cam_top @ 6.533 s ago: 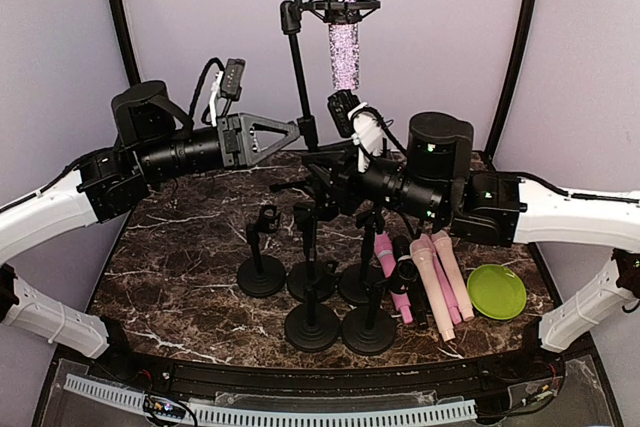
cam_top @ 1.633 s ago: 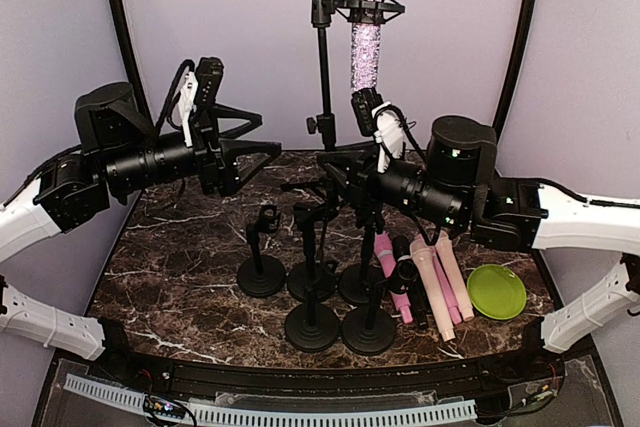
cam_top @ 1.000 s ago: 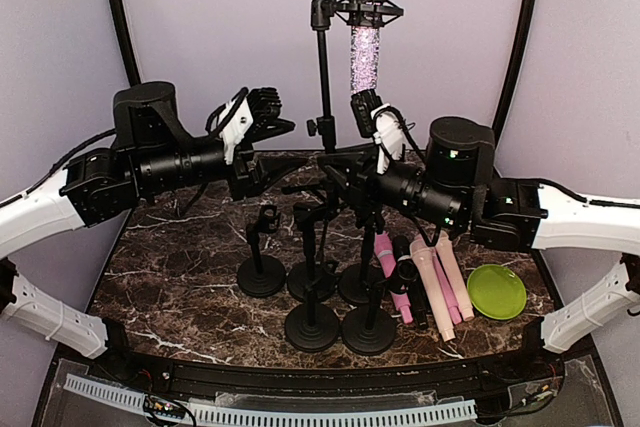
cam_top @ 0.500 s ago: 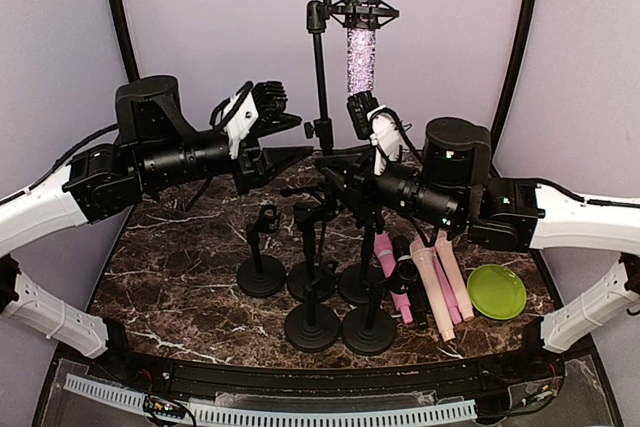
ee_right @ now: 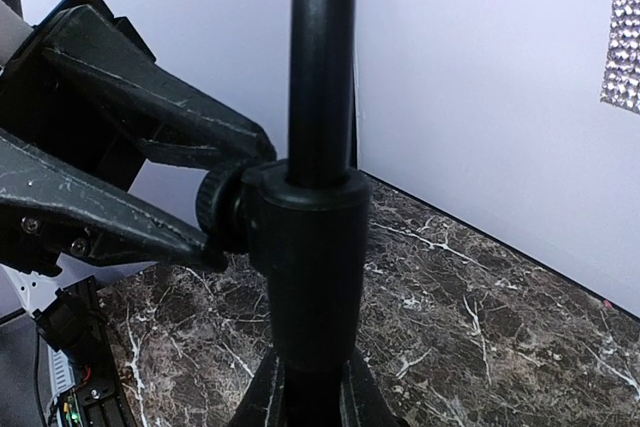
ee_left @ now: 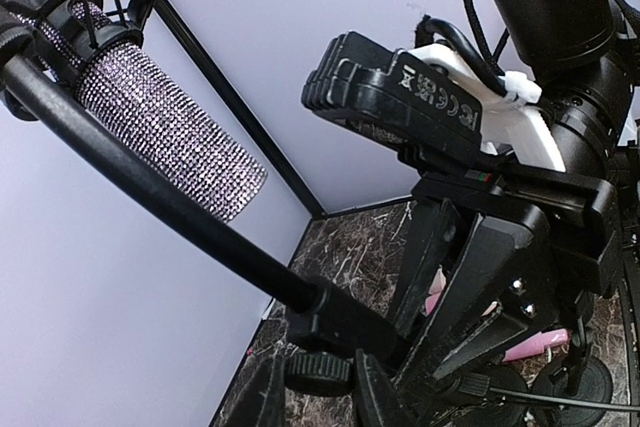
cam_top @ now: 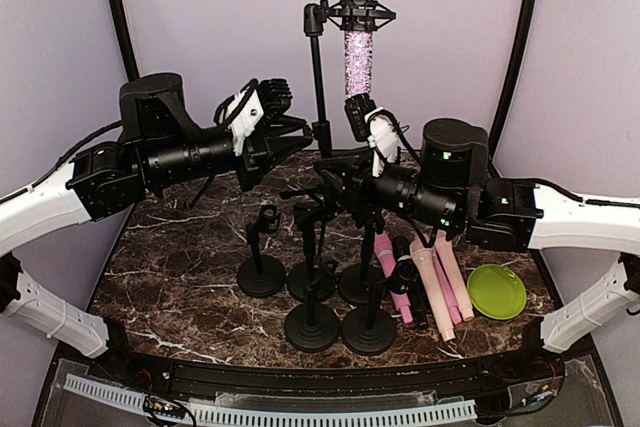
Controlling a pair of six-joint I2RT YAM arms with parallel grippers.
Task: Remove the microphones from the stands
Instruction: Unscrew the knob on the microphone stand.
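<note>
Glitter microphone [cam_top: 355, 57] upright in clip [cam_top: 360, 15] atop stand [cam_top: 318, 77]. Likely rigid, moderately heavy, rough skin grips well. Best hold is the barrel below the clip. Right fingers [ee_right: 262, 399] clamped on stand. Left fingers [ee_right: 150, 107] narrow, pinching stand's knob [ee_right: 215, 209].

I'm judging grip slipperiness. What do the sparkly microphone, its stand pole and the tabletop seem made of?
Microphone: covered in tiny rhinestone-like studs, glittering silver-lilac, bumpy; core unseen. Stand pole: smooth black tube with satin sheen, likely painted metal. Tabletop: glossy dark brown with white veins, marble or a printed laminate.
</note>
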